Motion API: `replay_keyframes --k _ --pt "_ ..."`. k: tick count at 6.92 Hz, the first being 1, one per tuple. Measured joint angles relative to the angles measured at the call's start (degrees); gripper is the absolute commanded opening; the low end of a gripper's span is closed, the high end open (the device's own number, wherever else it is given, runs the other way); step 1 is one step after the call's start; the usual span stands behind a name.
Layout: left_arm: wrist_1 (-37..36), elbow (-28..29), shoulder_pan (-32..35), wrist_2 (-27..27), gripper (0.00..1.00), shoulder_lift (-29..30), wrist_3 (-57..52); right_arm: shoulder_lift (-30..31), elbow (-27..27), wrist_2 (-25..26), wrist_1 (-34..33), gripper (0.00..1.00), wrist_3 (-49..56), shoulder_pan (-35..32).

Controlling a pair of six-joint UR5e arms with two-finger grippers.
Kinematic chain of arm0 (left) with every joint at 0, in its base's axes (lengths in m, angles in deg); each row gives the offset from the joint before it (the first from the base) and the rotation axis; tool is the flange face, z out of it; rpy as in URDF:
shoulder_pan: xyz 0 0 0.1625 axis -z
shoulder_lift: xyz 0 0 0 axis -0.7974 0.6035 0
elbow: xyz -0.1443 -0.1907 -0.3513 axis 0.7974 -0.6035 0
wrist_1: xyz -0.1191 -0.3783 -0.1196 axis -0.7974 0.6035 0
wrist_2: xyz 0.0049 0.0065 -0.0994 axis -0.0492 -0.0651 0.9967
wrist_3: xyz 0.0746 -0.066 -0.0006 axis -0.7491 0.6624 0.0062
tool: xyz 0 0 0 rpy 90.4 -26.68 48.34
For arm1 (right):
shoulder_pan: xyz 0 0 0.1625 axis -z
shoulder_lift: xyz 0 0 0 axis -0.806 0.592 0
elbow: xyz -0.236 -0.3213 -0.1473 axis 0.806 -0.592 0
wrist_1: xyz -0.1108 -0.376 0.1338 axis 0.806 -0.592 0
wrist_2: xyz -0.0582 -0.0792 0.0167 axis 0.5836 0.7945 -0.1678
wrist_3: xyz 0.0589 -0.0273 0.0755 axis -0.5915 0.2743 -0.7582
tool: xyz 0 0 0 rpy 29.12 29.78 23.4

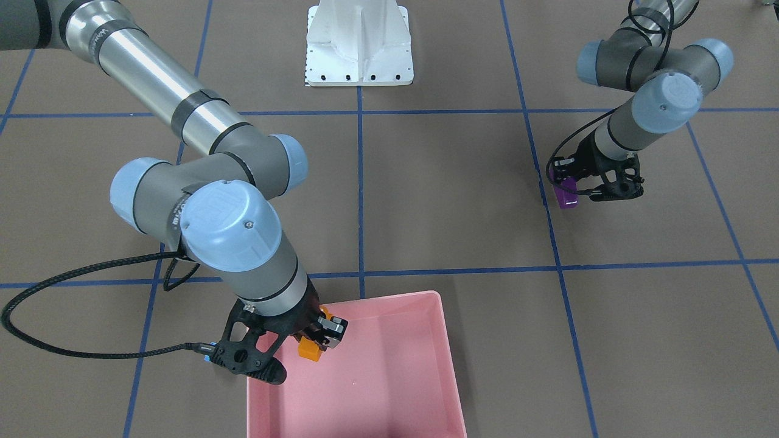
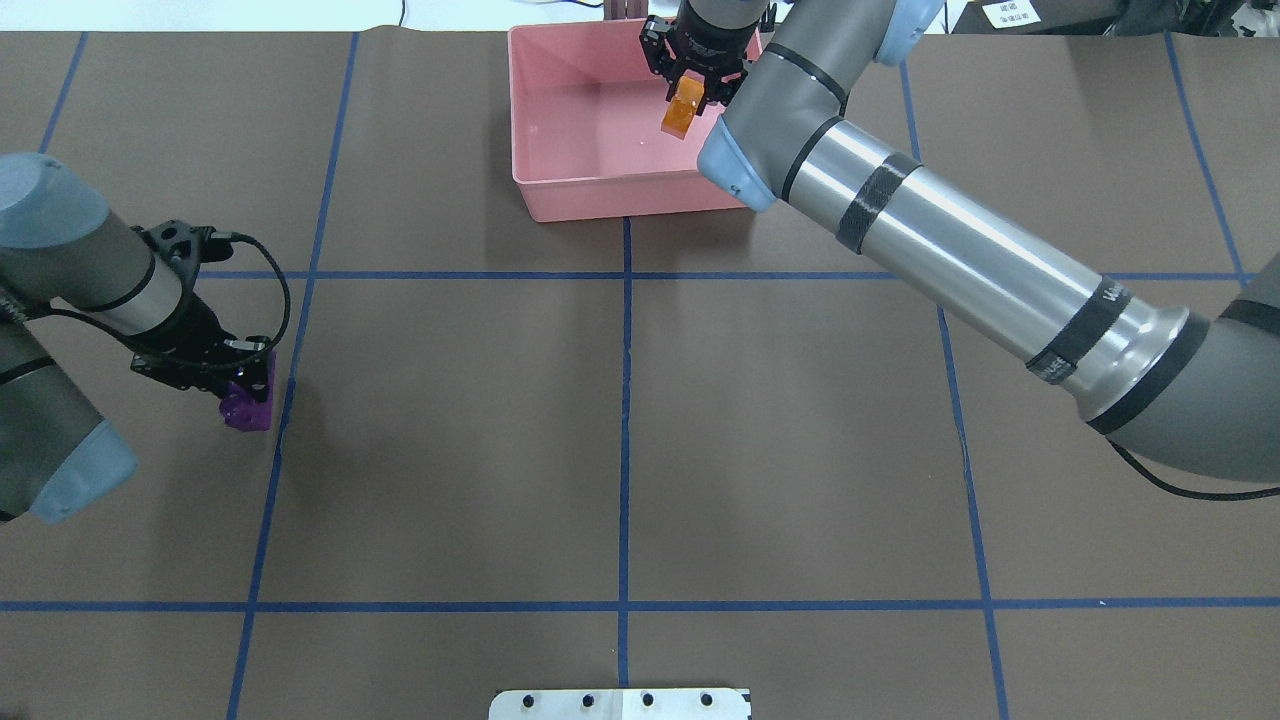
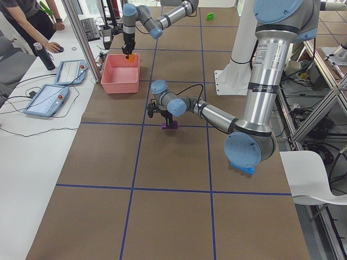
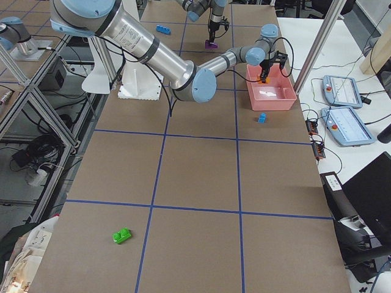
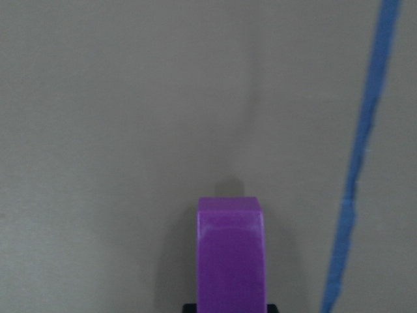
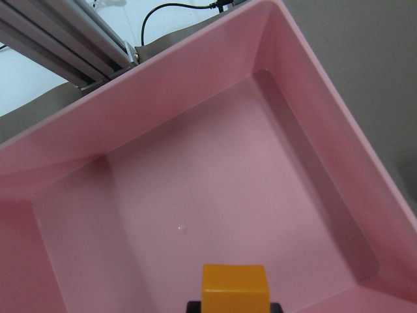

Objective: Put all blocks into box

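Log left gripper (image 2: 245, 375) near the left edge of the tabletop (image 2: 450, 450), fingers clamped on the purple brick (image 2: 247, 412); lifted clear of the tabletop. Find the box (image 2: 600, 195) at mid far edge. Log right gripper (image 2: 688, 92) above the box's right half, fingers clamped on the orange brick (image 2: 680, 118), held clear of the box floor. Judge step in hand: release of orange. Lower close to the floor before parting fingers, stay off the right wall, avoid a bounce off glossy plastic. Retract straight up afterwards. Note small blue brick (image 4: 261, 118) just beside the box, outside it.
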Motion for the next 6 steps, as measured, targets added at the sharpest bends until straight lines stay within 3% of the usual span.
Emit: replay_keyframes --k 1,3,4,6 --pt "-0.8 0.4 0.4 -0.1 0.00 5.3 2.3 -0.6 -2.0 5.1 2.7 0.99 -3.8 2.0" --pt "-5.5 5.2 3.4 -0.2 0.00 19.7 7.1 -0.6 -3.3 9.6 6.7 1.00 -7.9 4.1" --pt "-6.9 10.1 4.9 -0.2 0.00 27.2 9.5 0.4 -1.6 8.6 7.1 1.00 -7.4 3.5" --pt "-4.4 25.2 6.8 -0.3 0.01 41.0 14.2 5.0 3.0 0.4 7.3 1.00 -3.2 -2.2"
